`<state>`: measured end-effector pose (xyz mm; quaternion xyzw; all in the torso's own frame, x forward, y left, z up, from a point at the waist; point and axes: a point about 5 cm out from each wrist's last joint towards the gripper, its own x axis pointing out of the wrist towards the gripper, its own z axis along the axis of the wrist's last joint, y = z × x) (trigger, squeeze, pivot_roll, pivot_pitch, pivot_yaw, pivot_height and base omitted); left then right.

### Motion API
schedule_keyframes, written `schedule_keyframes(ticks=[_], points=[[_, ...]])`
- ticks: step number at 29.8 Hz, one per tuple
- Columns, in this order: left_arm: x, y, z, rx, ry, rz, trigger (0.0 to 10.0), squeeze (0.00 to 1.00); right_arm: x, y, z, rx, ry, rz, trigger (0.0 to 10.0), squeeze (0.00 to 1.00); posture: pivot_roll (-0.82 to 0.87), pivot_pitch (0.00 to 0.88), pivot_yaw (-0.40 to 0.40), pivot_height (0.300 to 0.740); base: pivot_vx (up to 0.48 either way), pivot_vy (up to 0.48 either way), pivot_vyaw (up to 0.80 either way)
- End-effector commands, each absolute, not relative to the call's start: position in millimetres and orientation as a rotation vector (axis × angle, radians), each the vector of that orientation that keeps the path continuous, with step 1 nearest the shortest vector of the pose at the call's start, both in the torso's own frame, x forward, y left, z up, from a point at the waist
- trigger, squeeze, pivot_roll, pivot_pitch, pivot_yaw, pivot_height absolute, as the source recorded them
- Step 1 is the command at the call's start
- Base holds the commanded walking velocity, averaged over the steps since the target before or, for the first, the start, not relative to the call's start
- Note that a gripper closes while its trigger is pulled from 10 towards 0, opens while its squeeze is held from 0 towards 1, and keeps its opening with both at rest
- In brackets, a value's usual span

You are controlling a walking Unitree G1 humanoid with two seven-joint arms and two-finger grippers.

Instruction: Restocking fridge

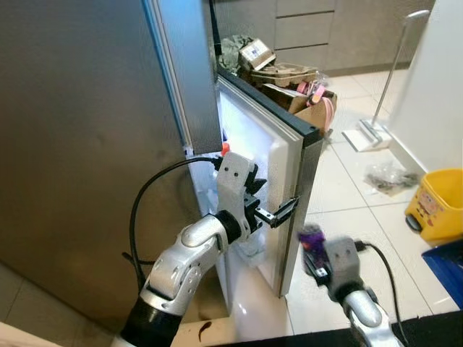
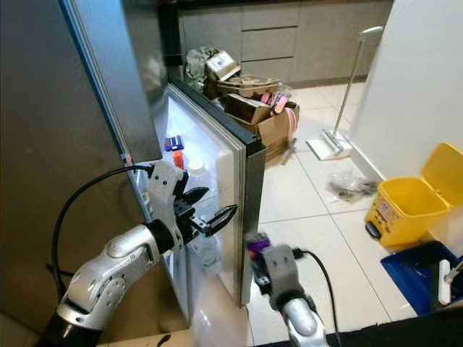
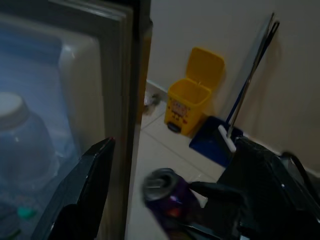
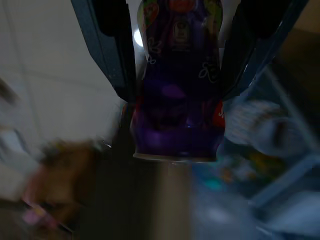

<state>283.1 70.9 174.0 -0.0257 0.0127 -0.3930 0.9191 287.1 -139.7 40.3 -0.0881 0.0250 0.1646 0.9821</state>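
A home kitchen: steel fridge at 9 o'clock (door open), grey cabinet drawers at 12, tiled floor, yellow bin at 3.

Your purple can runs off the frame's top edge; the fridge shelves at lower right are too blurred to read.

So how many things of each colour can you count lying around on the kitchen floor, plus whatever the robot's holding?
Purple: 1, the can clamped in the right gripper.
Yellow: 1, the bin.
Blue: 1, the dustpan.
Brown: 1, the cardboard box full of rubbish.
White: 2, the mop by the wall and the brush on the dustpan.
Total: 6.
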Motion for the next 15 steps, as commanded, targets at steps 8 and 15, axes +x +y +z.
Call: schedule_keyframes(ticks=[8,15], points=[[257,115,123,0.162,0.186,-0.666,10.0,0.0,296,-118,81,-0.184,-0.109,0.432,10.0,0.0,-0.1,0.11,-0.001,0.74,0.0,0.0,0.0],[254,152,93,0.287,0.283,-0.374,10.0,0.0,308,-108,122,-0.193,-0.266,0.413,10.0,0.0,-0.1,0.11,0.011,0.74,0.0,0.0,0.0]])
